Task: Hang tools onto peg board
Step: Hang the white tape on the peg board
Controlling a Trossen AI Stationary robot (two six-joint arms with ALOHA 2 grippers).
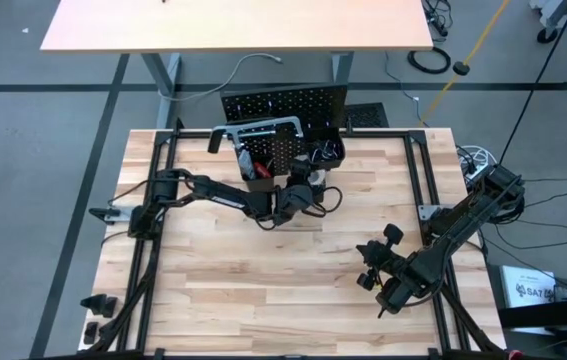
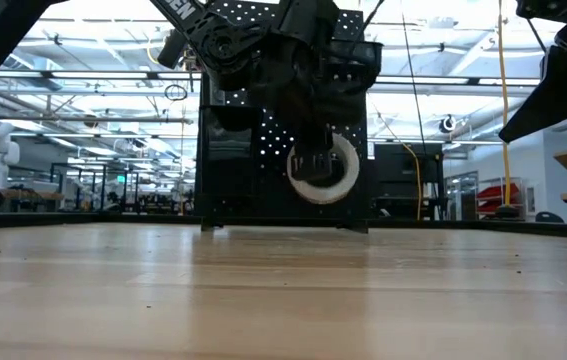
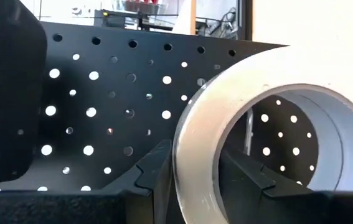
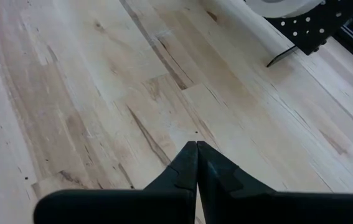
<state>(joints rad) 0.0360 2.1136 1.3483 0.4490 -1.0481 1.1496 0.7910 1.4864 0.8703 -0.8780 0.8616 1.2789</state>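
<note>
The white tape roll [image 3: 269, 124] is clamped by its wall in the left pincer [image 2: 315, 165], held clear of the tabletop [image 2: 283, 290] just in front of the peg board [image 2: 263, 130], while the right pincer [image 4: 196, 163] is parked fully closed above bare wood.

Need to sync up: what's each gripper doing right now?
Left gripper: closed on the white tape roll, at the peg board.
Right gripper: closed, holding nothing.

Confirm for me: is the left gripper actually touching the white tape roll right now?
Touching. In the left wrist view the left gripper has its fingers pressed on both sides of the white tape roll's wall, in front of the peg board.
</note>
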